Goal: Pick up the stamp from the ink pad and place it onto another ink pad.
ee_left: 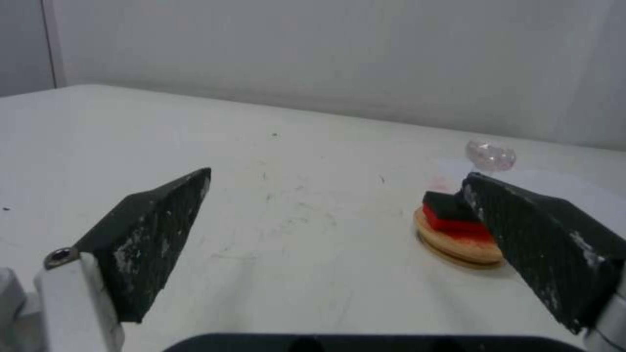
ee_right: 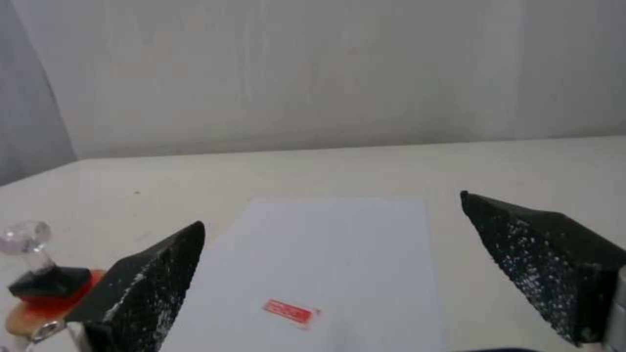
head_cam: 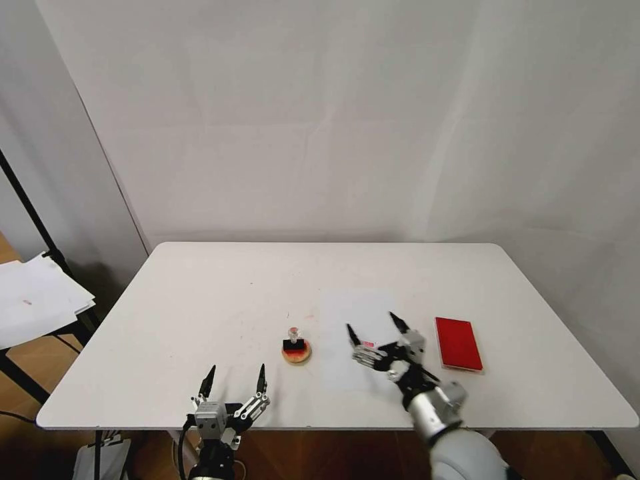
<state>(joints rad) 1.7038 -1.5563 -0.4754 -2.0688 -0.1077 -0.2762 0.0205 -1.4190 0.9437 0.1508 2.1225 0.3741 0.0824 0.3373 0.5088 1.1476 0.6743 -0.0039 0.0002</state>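
The stamp (head_cam: 294,338), black-based with a clear knob, stands on the small round tan-rimmed ink pad (head_cam: 297,353) near the table's middle. The flat red rectangular ink pad (head_cam: 458,343) lies bare to the right. My right gripper (head_cam: 371,323) is open and holds nothing; it hangs over a white paper sheet (head_cam: 357,340), between the two pads. My left gripper (head_cam: 237,369) is open near the front edge, apart from the stamp. In the left wrist view the stamp (ee_left: 450,203) sits on the round pad (ee_left: 457,244). The right wrist view has the stamp (ee_right: 46,278) beside one finger.
The paper sheet (ee_right: 339,259) bears a small red stamped mark (ee_right: 290,311). The white table (head_cam: 200,300) stands against a white backdrop. A stack of papers (head_cam: 37,300) rests on a stand off the table's left side.
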